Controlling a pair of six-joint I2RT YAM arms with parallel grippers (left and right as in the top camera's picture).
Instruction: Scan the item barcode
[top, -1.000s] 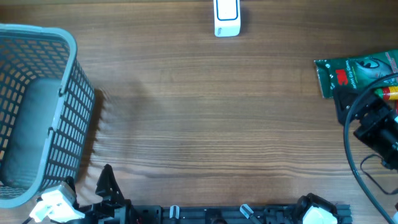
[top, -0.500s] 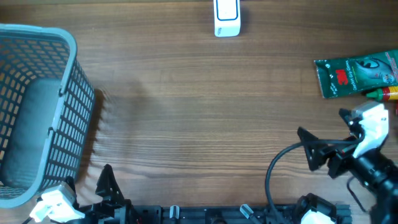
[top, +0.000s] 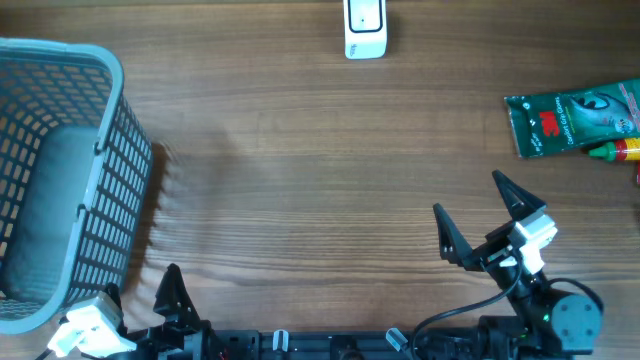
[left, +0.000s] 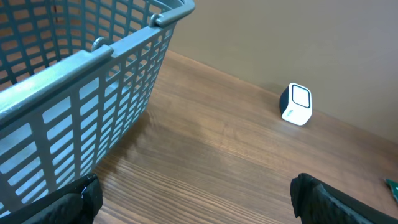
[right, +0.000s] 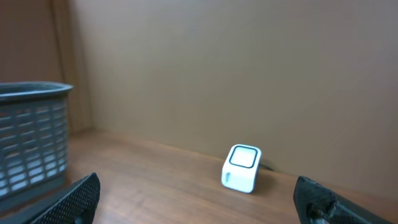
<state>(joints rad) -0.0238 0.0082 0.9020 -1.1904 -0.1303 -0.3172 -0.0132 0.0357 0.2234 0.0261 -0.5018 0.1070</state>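
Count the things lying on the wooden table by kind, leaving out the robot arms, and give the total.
Grey-blue plastic lattice basket: 1
Small white box-shaped scanner: 1
Flat green printed packet: 1
Red and yellow item, cut off by the picture's edge: 1
Total: 4

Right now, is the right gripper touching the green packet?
Apart. The overhead view shows the right gripper open and low in frame, with bare table between it and the green packet at the right edge.
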